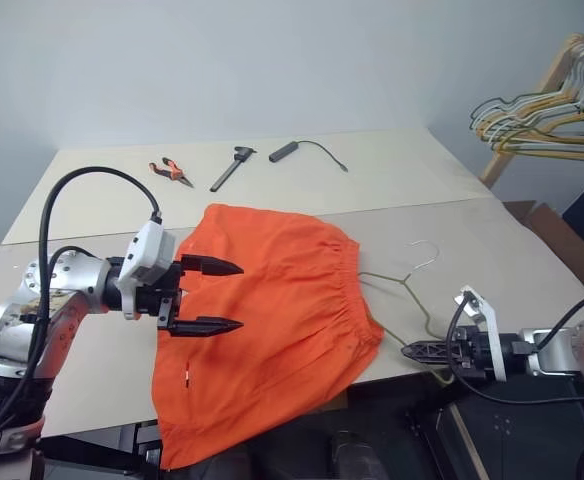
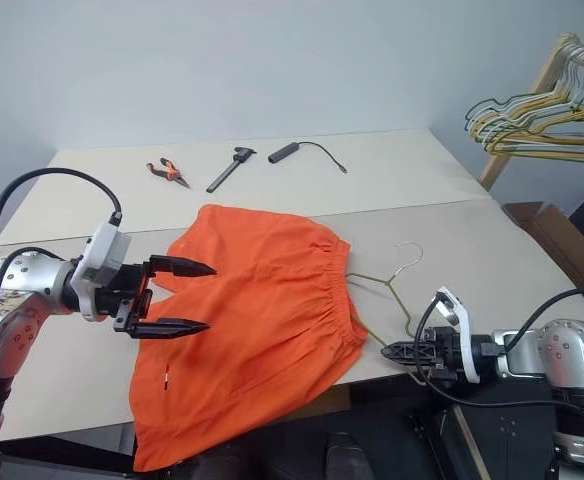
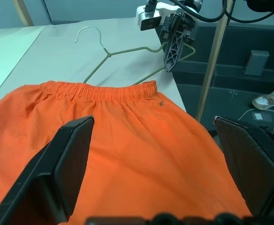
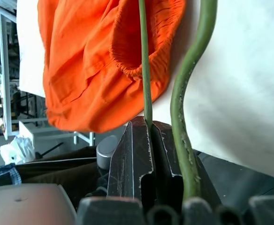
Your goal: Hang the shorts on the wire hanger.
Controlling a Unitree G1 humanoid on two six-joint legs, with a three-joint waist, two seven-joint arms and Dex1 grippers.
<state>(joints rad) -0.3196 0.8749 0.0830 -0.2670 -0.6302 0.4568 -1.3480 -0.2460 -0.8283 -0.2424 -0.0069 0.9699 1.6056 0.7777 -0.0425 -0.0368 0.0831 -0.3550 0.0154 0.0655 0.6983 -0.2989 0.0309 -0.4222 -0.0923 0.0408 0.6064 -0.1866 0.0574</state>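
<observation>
The orange shorts [image 1: 272, 330] lie spread on the table [image 1: 82, 360], waistband toward the right, with one leg hanging over the front edge. The wire hanger lies with one end inside the waistband, its silvery hook [image 1: 425, 252] pointing away from me. At the table's front edge my right gripper [image 1: 408, 350] is shut on the hanger's thin lower wire [image 4: 146, 70]. My left gripper [image 1: 240, 296] hovers open just above the left part of the shorts, with nothing between its fingers [image 3: 73, 159].
At the back of the table lie orange-handled pliers [image 1: 171, 171], a black tool [image 1: 232, 168] and a black stick with a cable [image 1: 284, 151]. A bunch of wire hangers on a wooden rail [image 1: 547, 125] stands at the far right, above a cardboard box [image 1: 562, 235].
</observation>
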